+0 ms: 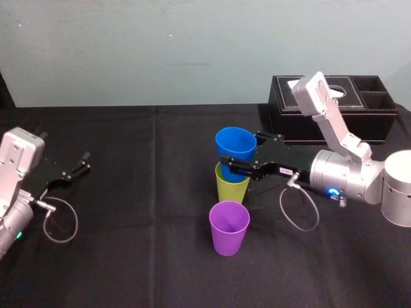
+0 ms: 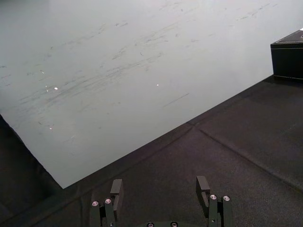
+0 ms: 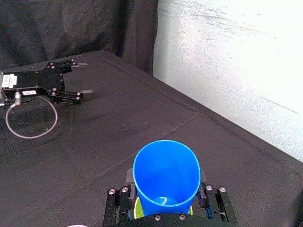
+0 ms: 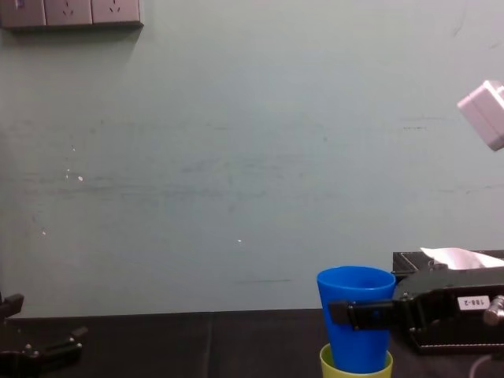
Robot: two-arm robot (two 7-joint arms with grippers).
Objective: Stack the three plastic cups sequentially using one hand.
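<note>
The right end effector pinches the smooth, tapered blue cup between its black fingers, one on each side of its body. The cup's base sits inside the mouth of the lime-green cup. The purple cup stands upright just nearer on the black-draped table. At far left, the left end effector lies spread and empty.
</note>
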